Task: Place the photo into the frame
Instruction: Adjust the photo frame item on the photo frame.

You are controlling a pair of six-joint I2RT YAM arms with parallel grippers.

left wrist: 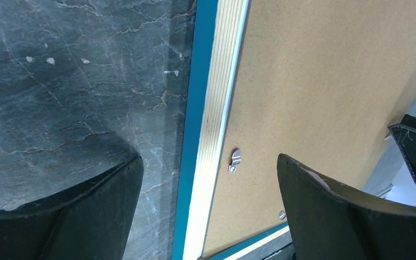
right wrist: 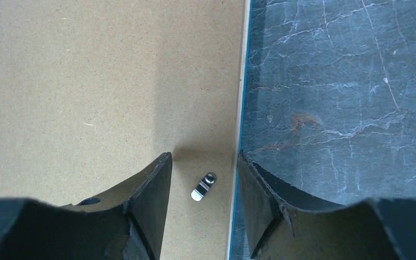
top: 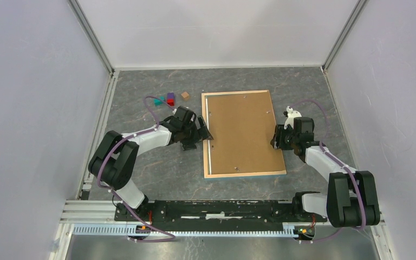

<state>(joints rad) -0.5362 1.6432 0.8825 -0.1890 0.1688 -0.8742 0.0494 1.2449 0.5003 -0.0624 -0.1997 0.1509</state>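
Frame (top: 206, 162) lay face down at centre of the top view: a thin rectangle with a pale ribbed wood back rail (left wrist: 216, 108) and a teal-blue outer edge. Flat on the dark grey marbled tabletop (top: 157, 173).

Brown fibreboard backing board (top: 241, 132) sat inside the frame, matte with a fine speckled grain (right wrist: 103, 70). A narrow gap showed along the left rail in the top view.

Left gripper (top: 206, 134) was at the frame's left edge, about mid-height. Jaws were fully spread (left wrist: 208, 162) and held nothing. In its wrist view the lower-left finger was over bare tabletop (left wrist: 59, 81) and the lower-right finger over the board (left wrist: 325, 81), so the rail ran between them. A small silver turn clip (left wrist: 235, 160) sat on the board just inside the rail.

Right gripper (top: 275, 138) was at the frame's right edge, just below mid-height. Jaws were about half spread (right wrist: 205, 160) with nothing clamped. A second flat metal clip (right wrist: 203, 186) lay in the gap, clear of both black wedge-shaped fingers. The right finger sat over the thin frame edge (right wrist: 242, 81), with tabletop (right wrist: 346, 81) beyond it. Can't tell whether the tips touched the board.

Small coloured blocks (top: 170, 99) sat on the tabletop, upper left of the frame and well apart from it.
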